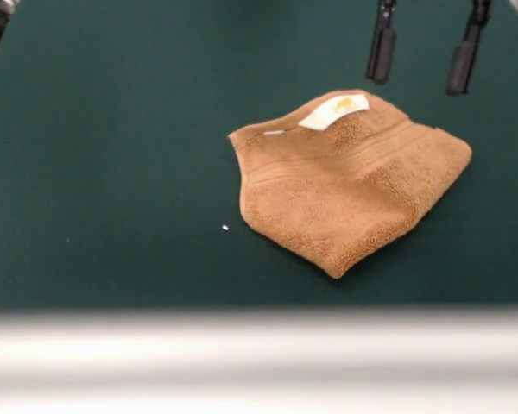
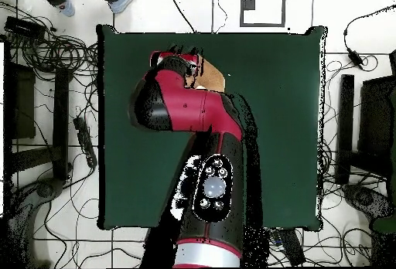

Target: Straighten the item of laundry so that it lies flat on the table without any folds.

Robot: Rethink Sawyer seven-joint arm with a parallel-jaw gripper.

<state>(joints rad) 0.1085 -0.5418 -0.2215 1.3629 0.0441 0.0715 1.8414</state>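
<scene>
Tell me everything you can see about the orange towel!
The towel is orange-tan fuzzy terry with flat woven bands and a white label near its far edge. It lies crumpled and folded over on the green table, not flat. The open gripper hangs just above its far edge, not touching. From overhead the arm hides most of it.
</scene>
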